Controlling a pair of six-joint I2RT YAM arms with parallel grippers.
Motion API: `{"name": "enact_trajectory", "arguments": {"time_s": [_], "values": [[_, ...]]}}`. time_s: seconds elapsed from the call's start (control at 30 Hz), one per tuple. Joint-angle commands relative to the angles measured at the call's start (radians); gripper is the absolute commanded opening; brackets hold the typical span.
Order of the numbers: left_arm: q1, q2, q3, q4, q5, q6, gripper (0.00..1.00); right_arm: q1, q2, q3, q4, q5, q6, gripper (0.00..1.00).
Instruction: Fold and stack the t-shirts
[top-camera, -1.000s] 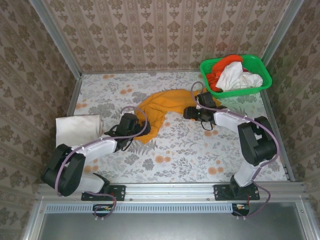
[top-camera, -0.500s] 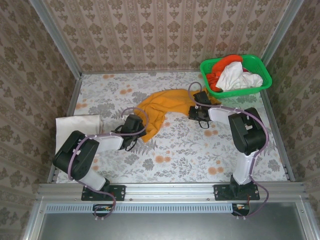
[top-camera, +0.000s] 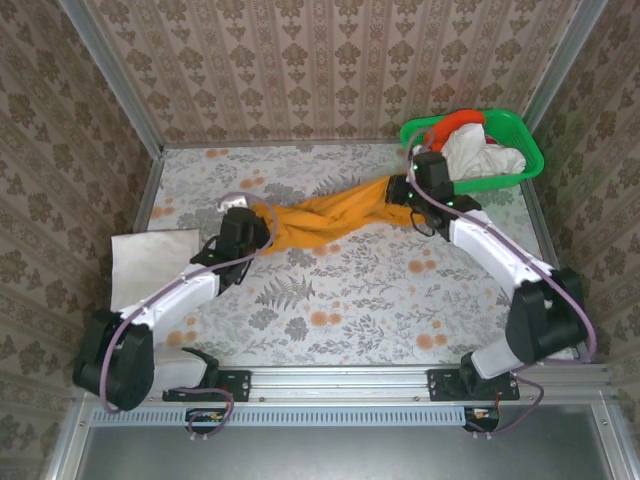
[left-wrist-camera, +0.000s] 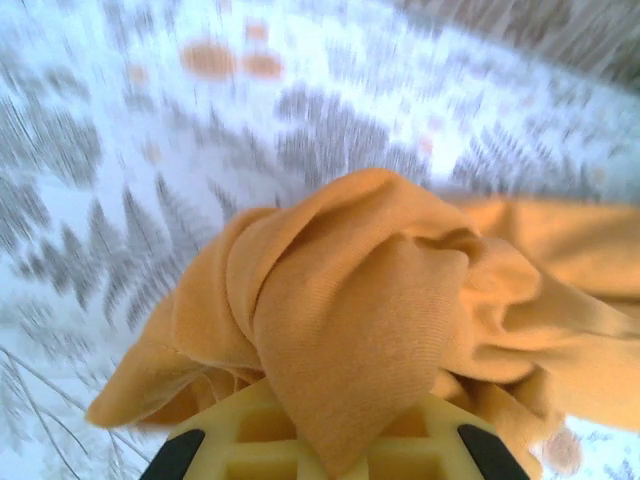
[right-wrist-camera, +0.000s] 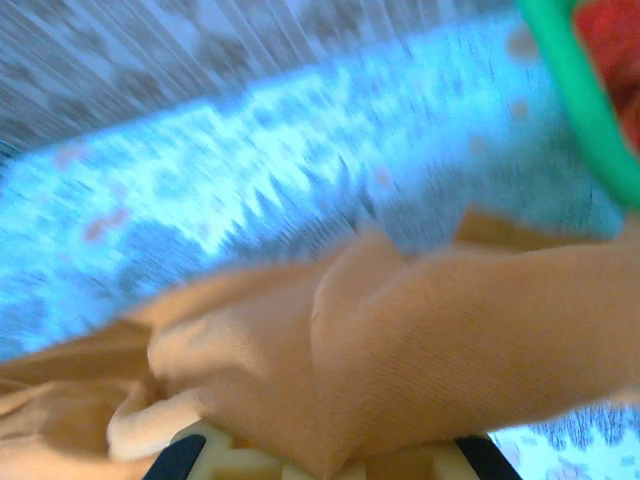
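The amber-orange t-shirt (top-camera: 330, 215) is pulled into a long band across the middle of the table. My left gripper (top-camera: 258, 225) is shut on its left end, and bunched orange cloth (left-wrist-camera: 380, 300) runs straight into the yellow jaws of that gripper (left-wrist-camera: 335, 455). At the right end, close to the basket, my right gripper (top-camera: 402, 192) is also shut on the shirt, with the fabric (right-wrist-camera: 420, 340) folded into its jaws (right-wrist-camera: 320, 465). A folded white t-shirt (top-camera: 152, 262) lies at the table's left edge.
The green lattice basket (top-camera: 480, 183) stands at the back right and holds a white shirt (top-camera: 480, 155) and a red-orange one (top-camera: 455, 122). Its green rim (right-wrist-camera: 580, 100) is near my right gripper. Metal rails border the floral table.
Both grippers have shut on the orange shirt and drawn apart, the left one leftward and the right one toward the basket. The heap is now stretched into a band.
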Motion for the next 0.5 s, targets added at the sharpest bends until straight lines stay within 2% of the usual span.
{"name": "enact_trajectory", "arguments": {"time_s": [0.0,0.2,0.47], "values": [[0.053,-0.086,0.081,-0.038,-0.063,0.165,0.0,-0.006,-0.14,0.071,0.0,0.025,-0.06,0.0],[0.101,-0.176,0.209,-0.042,-0.051,0.279,0.0,-0.005,-0.289,0.186,-0.017,0.005,-0.116,0.0],[0.116,-0.2,0.356,-0.073,-0.007,0.381,0.0,-0.006,-0.33,0.268,-0.023,0.002,-0.141,0.0]]}}
